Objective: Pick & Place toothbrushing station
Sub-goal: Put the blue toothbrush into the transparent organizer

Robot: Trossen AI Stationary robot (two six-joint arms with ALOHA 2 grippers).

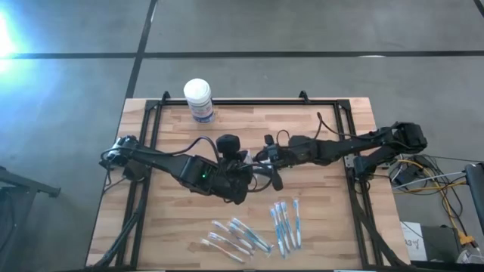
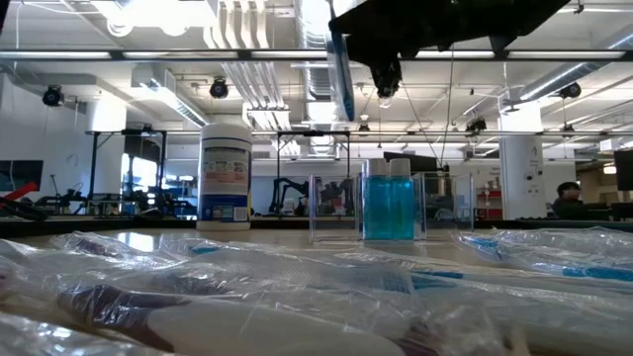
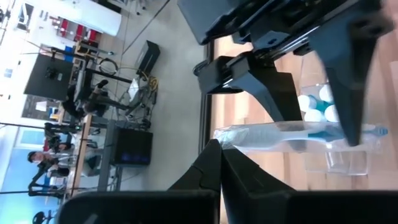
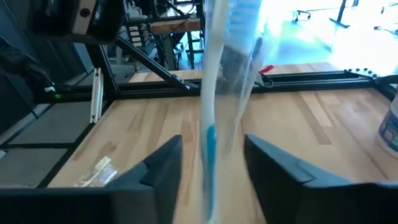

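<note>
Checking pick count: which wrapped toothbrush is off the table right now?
The clear-wrapped white-and-blue toothbrush hanging between the right pincer's fingers. The other wrapped toothbrushes lie flat in two clusters on the wooden table.
</note>
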